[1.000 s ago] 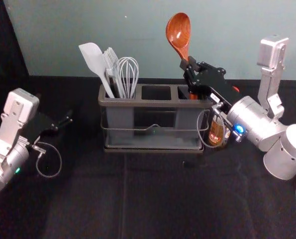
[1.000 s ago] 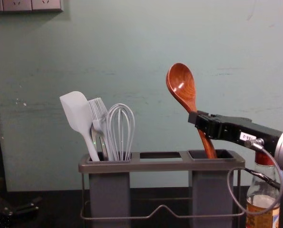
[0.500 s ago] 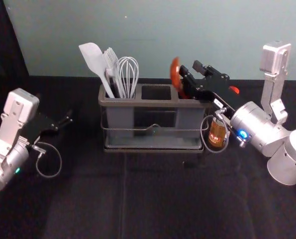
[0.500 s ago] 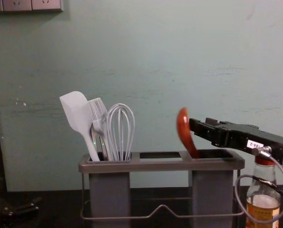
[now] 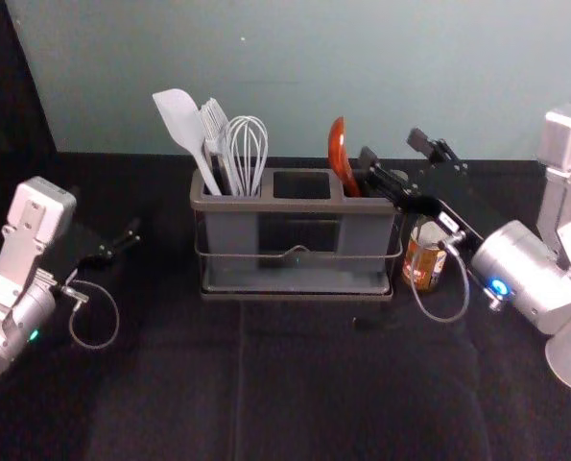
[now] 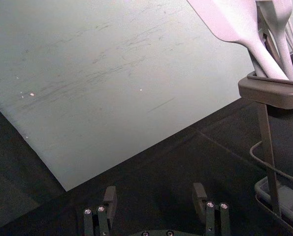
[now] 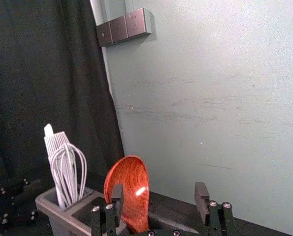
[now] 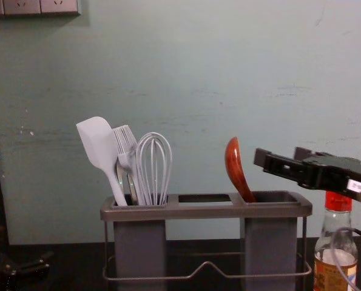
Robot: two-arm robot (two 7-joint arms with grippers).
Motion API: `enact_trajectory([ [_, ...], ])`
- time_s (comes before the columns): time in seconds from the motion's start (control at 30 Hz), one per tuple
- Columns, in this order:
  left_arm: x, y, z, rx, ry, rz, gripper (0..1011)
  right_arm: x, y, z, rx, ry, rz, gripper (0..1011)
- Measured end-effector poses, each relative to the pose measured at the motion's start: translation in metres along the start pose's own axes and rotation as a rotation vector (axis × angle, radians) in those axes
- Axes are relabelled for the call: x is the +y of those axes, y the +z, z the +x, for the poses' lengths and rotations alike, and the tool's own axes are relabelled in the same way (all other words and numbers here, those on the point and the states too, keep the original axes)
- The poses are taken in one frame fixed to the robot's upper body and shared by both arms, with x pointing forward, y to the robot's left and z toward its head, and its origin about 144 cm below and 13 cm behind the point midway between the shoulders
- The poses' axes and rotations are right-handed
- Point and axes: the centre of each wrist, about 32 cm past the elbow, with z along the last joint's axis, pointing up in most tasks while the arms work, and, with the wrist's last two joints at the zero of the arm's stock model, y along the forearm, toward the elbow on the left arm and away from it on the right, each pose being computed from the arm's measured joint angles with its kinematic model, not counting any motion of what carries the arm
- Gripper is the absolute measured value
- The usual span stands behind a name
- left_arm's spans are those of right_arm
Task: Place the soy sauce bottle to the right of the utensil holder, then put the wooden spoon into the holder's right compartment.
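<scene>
1. Your glossy, red-brown wooden spoon [image 8: 234, 167] leans bowl-up in the right compartment [image 8: 278, 197] of the grey-brown utensil holder [image 8: 207, 211]; it looks light, stiff and a little slippery. If you need to reseat it, grip the handle just below the bowl.
2. Your right gripper [image 5: 392, 146] is beside it, jaws wide apart, holding nothing; back away without brushing the bowl.
3. The red-capped glass soy sauce bottle [image 8: 327, 273] stands right of the holder, probably heavier and breakable.
4. Your left gripper [image 6: 154, 193] is parked left of the holder, jaws apart and empty.

The high head and low chest views both face the holder [image 8: 207, 211].
</scene>
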Motion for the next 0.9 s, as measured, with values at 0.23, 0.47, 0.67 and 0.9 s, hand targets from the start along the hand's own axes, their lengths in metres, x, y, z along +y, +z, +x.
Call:
enact_trajectory([
  [0.23, 0.0, 0.0, 0.0, 0.0, 0.0, 0.0, 1005, -0.022, 0.002, 0.002, -0.03, -0.011, 0.007, 1003],
  [0.47, 0.0, 0.0, 0.0, 0.0, 0.0, 0.0, 1005, -0.045, 0.003, 0.003, -0.092, -0.028, 0.016, 1003],
  [0.67, 0.0, 0.0, 0.0, 0.0, 0.0, 0.0, 1005, -0.063, 0.001, 0.011, -0.122, -0.068, 0.014, 1002],
  [0.9, 0.0, 0.0, 0.0, 0.0, 0.0, 0.0, 1005, -0.083, -0.008, 0.026, -0.131, -0.127, -0.025, 1003],
])
